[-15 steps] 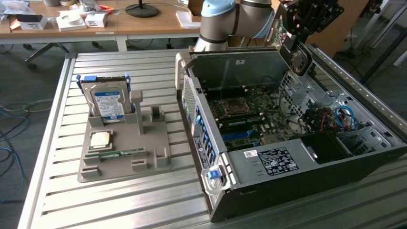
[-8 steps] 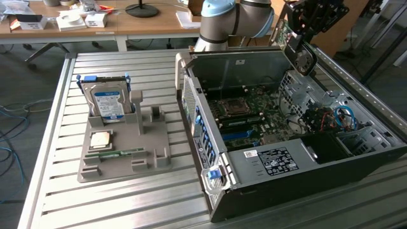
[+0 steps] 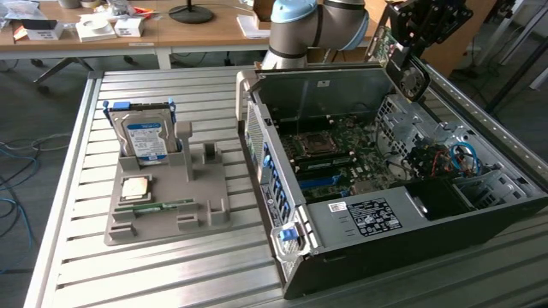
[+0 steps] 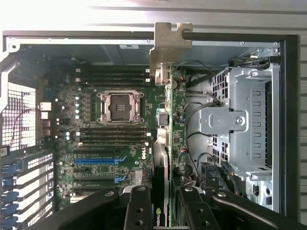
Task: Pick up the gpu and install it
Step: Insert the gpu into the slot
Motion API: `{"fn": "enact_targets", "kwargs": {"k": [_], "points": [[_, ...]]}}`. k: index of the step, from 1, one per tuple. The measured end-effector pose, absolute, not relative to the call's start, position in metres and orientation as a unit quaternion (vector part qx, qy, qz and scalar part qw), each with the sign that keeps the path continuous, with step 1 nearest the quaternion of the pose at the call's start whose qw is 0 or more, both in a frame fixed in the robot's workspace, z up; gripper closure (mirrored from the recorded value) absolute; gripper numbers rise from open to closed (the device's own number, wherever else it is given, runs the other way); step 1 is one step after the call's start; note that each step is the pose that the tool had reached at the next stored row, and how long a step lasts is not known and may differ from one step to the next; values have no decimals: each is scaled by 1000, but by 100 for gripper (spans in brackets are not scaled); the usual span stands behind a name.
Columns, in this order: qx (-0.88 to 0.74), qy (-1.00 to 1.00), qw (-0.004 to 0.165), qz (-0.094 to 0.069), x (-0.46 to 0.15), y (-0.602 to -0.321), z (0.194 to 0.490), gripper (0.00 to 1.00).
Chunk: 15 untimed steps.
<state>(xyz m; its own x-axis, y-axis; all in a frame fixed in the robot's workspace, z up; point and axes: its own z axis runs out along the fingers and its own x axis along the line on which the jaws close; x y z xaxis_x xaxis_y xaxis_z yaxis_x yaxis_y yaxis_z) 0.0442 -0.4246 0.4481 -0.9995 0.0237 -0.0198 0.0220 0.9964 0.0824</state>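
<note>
The gpu (image 3: 401, 67) hangs from my gripper (image 3: 411, 45) above the far right corner of the open computer case (image 3: 368, 221), clear of the motherboard (image 3: 342, 157). In the wrist view the gpu (image 4: 168, 124) is edge-on: a thin green board with its silver end bracket (image 4: 168, 45) at the far end. It runs out from between my black fingers (image 4: 139, 211). My gripper (image 4: 165, 213) is shut on the card. Below it lie the motherboard (image 4: 91, 143) with its empty processor socket (image 4: 120, 108) and blue and black expansion slots (image 4: 96, 165).
A grey parts holder (image 3: 171, 215) sits on the slatted metal table (image 3: 154, 276) at the exterior view's left. It carries a hard drive (image 3: 145, 135), a processor chip (image 3: 135, 187) and a memory stick (image 3: 154, 206). Inside the case, a metal drive cage (image 4: 240, 124) and cables flank the card.
</note>
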Motion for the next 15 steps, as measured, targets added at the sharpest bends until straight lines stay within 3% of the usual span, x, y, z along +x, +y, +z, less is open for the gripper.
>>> {"fn": "enact_targets", "kwargs": {"k": [15], "points": [[6,999,10,41,44,-425,448,74]]}}
